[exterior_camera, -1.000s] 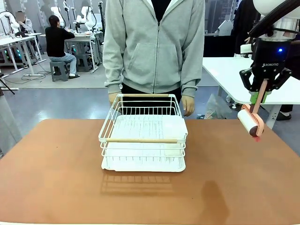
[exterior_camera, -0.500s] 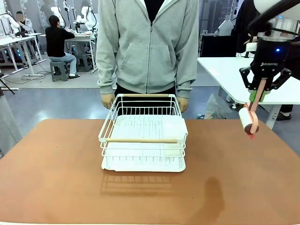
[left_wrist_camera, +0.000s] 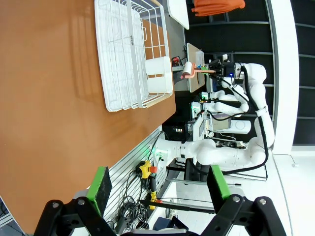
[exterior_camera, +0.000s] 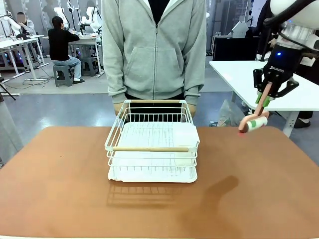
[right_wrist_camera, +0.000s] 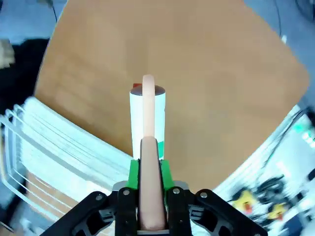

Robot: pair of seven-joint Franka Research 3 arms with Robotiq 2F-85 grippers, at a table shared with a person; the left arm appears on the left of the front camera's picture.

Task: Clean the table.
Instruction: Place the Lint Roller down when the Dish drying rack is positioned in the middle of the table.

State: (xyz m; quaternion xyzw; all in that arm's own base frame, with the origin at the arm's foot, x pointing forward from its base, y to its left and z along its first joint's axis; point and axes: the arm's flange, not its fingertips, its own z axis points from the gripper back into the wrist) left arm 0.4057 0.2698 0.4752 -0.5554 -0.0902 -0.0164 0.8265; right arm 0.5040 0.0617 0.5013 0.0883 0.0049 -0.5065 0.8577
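Above the table (exterior_camera: 60, 184), right gripper (exterior_camera: 265, 102) (raised) grips lint roller (exterior_camera: 252, 124).

The table (exterior_camera: 60, 189) has a smooth, matt terracotta top; the dish rack (exterior_camera: 152, 149) is white coated wire with pale wooden handle bars; the lint roller (exterior_camera: 253, 123) shows a smooth peach plastic handle and white paper roll; the person's hoodie (exterior_camera: 154, 50) is soft grey cloth.

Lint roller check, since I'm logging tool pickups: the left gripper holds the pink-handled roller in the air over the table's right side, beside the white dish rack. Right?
Not quite: the right gripper holds the lint roller, as the front view shows; the left gripper is open with nothing in it. The rest stands: the roller hangs above the right side of the table, right of the dish rack.
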